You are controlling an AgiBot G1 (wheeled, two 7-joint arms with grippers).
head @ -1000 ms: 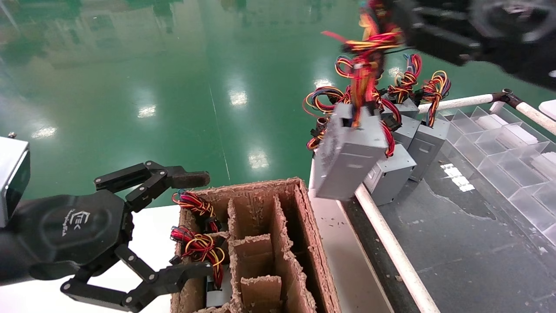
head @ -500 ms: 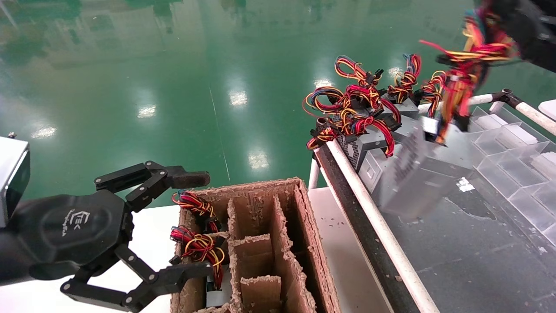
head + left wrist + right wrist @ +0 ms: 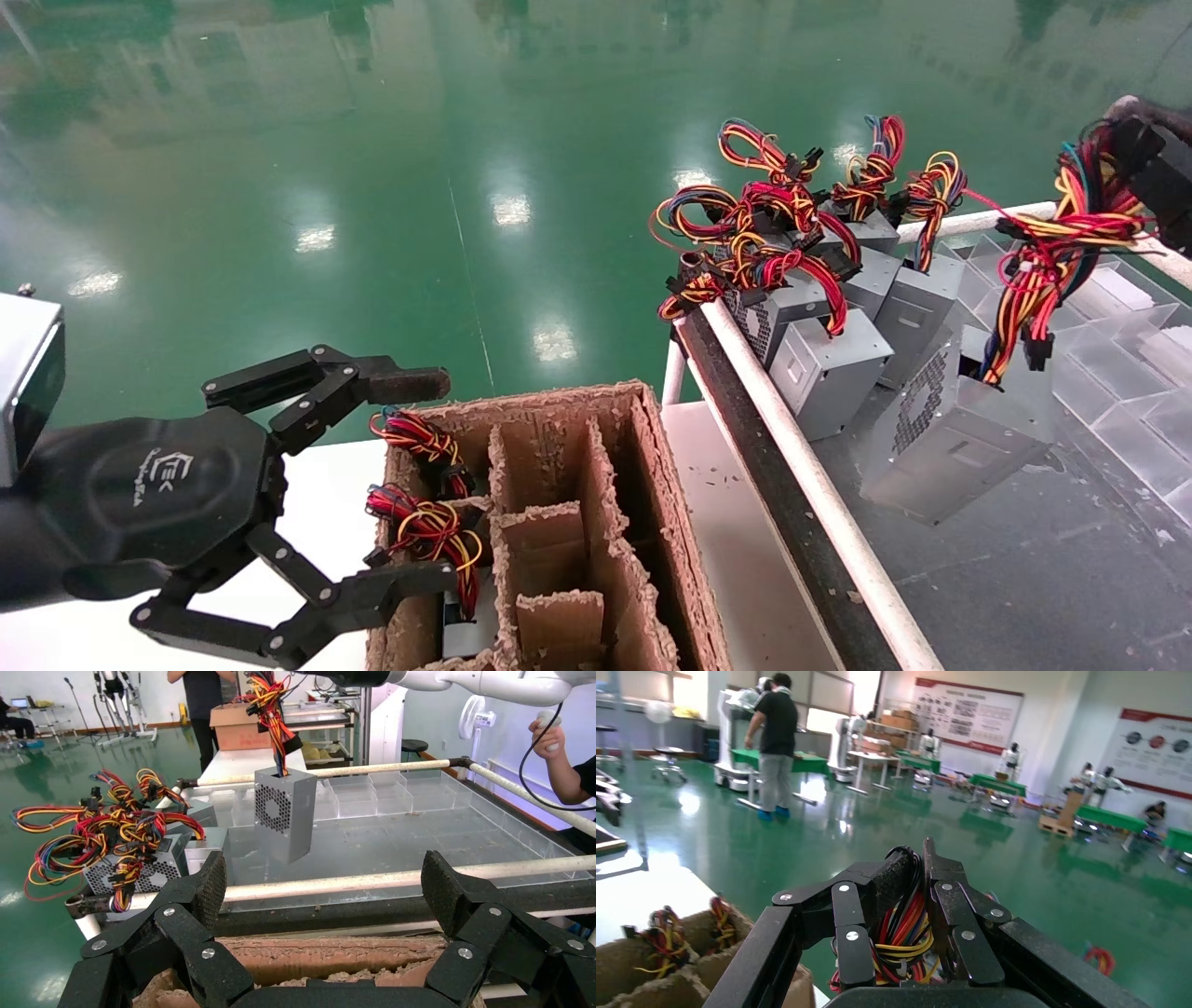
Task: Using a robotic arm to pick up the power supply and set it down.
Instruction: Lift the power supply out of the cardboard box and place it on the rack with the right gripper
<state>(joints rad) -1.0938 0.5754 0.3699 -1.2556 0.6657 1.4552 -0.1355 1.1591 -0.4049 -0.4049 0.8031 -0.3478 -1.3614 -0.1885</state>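
1. Left tool (image 3: 307,503): fingers spread wide, grasping nothing, parked at the far-left corner of the cardboard divider box (image 3: 596,522). The box's left cells hold units with wire loops showing; the other cells look empty.
2. Row of spare supplies (image 3: 829,359): several alike grey boxes with tangled wire bundles, standing at the far-left end of the railed desk (image 3: 978,559), just inside the white rail (image 3: 810,485).
3. Power supply (image 3: 959,438): grey sheet-metal box, perforated fan grille on one face. It hangs tilted from its own wire bundle (image 3: 1043,270) over the dark desk surface, right of the spare row. Whether its lowest corner touches the desk I cannot tell.
4. Right tool (image 3: 916,924): clenched on the wire bundle, red, yellow, orange and black strands pinched between the fingers; sits at the far right edge of the head view.
5. Handling judgement: the box looks stiff and fairly heavy, the wires soft. Held by the loom, it can swing and twist, and strain falls on the wire exit. Lowering slowly until a bottom edge seats seems wise before release. A grip on the casing would be steadier, though smooth metal may slip.
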